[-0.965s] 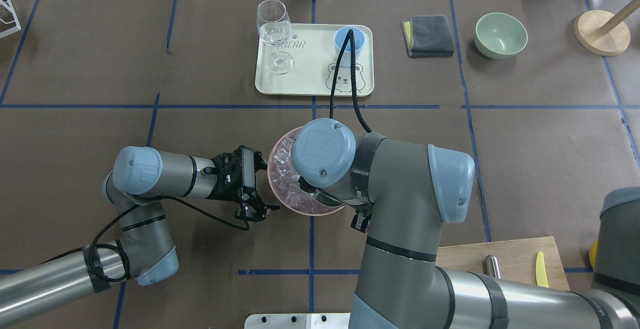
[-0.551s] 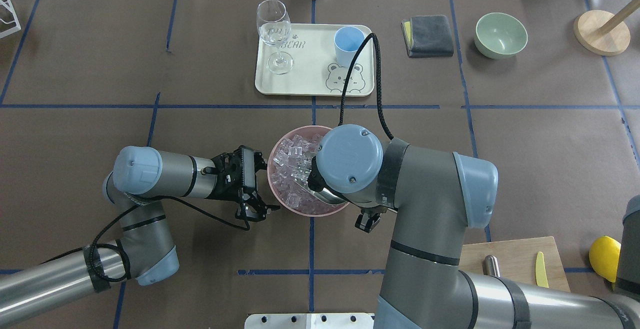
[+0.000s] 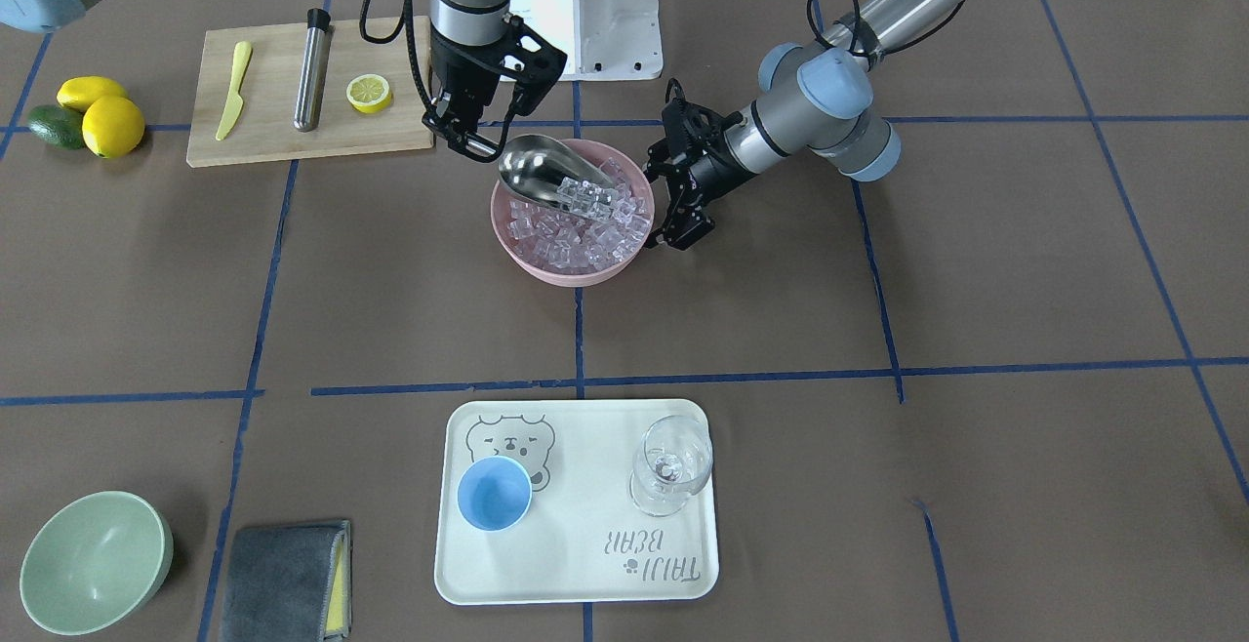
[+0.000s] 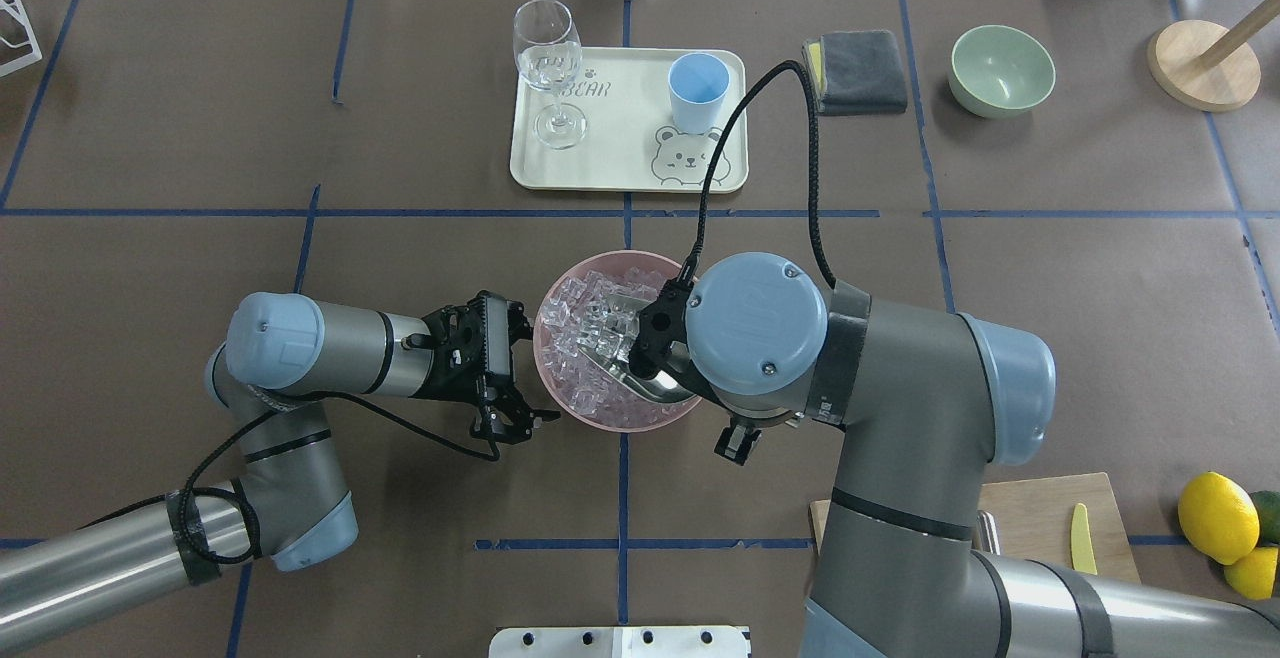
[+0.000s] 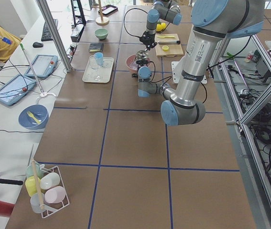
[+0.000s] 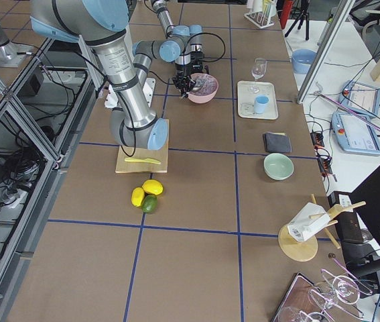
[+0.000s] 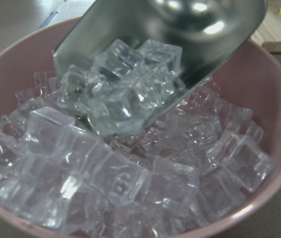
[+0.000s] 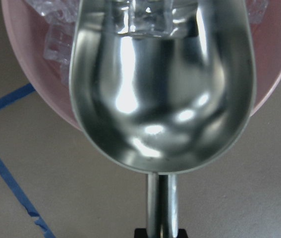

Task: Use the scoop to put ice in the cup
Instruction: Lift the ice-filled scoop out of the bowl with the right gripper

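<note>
Pink round plastic bowl (image 3: 561,278): mid-desk.
Right end effector (image 3: 466,138): clamped on the handle of the shiny steel scoop (image 3: 532,172).
Left end effector (image 3: 676,232): beside the bowl; wide open.
Scoop: rigid, slick; tilted over the bowl.
Light-blue round plastic cup (image 3: 495,494): light; near the desk's operator-side edge.
Clear glassy ice cubes (image 7: 120,94): slippery; in bowl and scoop.

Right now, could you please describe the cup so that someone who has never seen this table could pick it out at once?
Find the cream tray with the bear drawing, across the table from the robot's base. Two things stand on it; the cup is beside the bear's face. Unlike the clear stemmed wine glass, it is small, light blue, opaque and handleless.
</note>
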Available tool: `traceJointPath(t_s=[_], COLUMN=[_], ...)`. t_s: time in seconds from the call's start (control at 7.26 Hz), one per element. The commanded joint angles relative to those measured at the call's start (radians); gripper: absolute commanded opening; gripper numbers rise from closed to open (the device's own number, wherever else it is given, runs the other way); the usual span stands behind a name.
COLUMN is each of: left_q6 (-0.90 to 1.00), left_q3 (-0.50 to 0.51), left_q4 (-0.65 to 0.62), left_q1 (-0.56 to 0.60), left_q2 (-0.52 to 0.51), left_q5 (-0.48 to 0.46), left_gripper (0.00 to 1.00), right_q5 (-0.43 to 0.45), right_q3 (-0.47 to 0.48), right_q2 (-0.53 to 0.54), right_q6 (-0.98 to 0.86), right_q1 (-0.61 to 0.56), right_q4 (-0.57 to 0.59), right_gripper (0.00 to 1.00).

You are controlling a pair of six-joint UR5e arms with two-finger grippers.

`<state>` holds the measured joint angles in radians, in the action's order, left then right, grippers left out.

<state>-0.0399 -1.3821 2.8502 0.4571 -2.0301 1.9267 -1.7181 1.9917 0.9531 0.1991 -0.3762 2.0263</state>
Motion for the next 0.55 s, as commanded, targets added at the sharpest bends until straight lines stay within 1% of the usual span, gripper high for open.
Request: traceJointPath(t_s=[0.0, 0.14, 0.28, 0.41], left_q6=[0.000, 0.000, 0.000, 0.000], left_q3=[0.000, 0.000, 0.000, 0.000], left_q4=[0.000, 0.000, 0.000, 0.000], left_q1=[0.000, 0.000, 0.000, 0.000], left_q2=[-0.001, -0.001, -0.001, -0.001], left_q5=[0.000, 0.000, 0.000, 0.000], left_gripper=[1.00, 1.00, 1.00, 1.00], right_q5=[-0.018, -0.052, -0.079, -0.087], right_q3=[0.036, 0.036, 0.027, 0.024], right_q2=[0.023, 0.018, 0.013, -0.014], right_q6=[0.073, 0.101, 0.102, 0.094], right_q1=[-0.013, -0.048, -0.100, -0.143], right_q4=[-0.046, -0.035, 0.012, 0.073], right_gripper=[0.00, 0.00, 0.00, 0.00])
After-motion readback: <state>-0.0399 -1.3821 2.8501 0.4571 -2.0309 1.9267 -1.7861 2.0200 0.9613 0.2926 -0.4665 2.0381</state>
